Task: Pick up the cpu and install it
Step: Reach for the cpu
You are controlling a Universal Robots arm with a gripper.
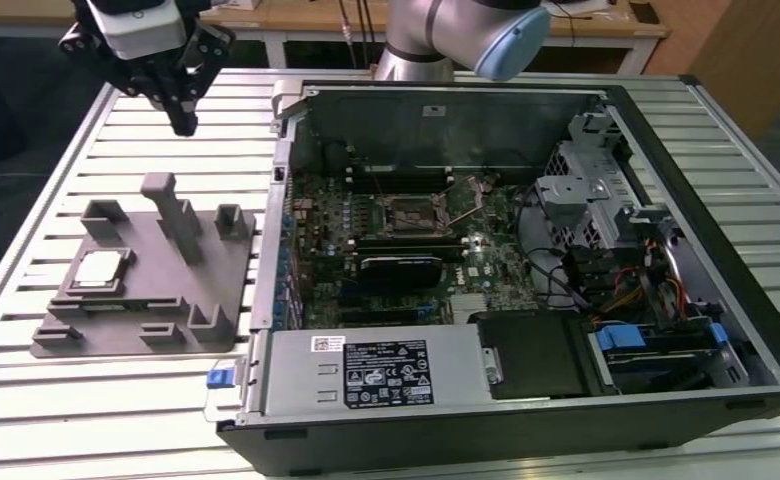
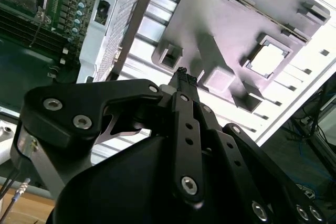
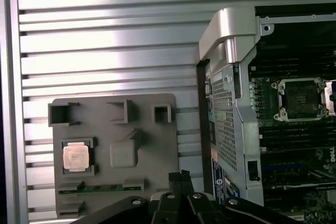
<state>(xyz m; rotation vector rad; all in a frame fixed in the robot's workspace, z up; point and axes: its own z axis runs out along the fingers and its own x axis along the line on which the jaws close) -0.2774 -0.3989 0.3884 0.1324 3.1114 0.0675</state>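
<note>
- The claw (image 1: 183, 125) hangs in the air at the exterior view's upper left, its tips pointing down, above the slatted metal table (image 1: 43, 400).
- Its two black fingers (image 2: 187, 129) are pressed together at the tips in both wrist views, and they have hold of nothing.
- The chip (image 1: 101, 270), a flat square with a shiny silver top, lies face up in a square pocket of the grey holder block (image 1: 223, 280).
- That pocket sits toward the exterior view's left side of the block, and the chip is well apart from the claw.
- In the first wrist view the chip (image 3: 76, 157) is seen from above in its dark-edged pocket, with the claw (image 3: 181, 173) poking in over the block (image 3: 105, 135) near the side that faces the computer.
- A thin green strip (image 3: 100, 188) lies in a slot of the block beside the chip's pocket.
- The open computer case (image 1: 524, 425) lies on the table just beside the block, on the exterior view's right of it.
- The square socket (image 1: 408, 210) on the green board inside the case stands open, with its metal frame around it and nothing seated in it.
- The grey arm (image 1: 457, 35) rises behind the case at the top of the exterior view.
</note>
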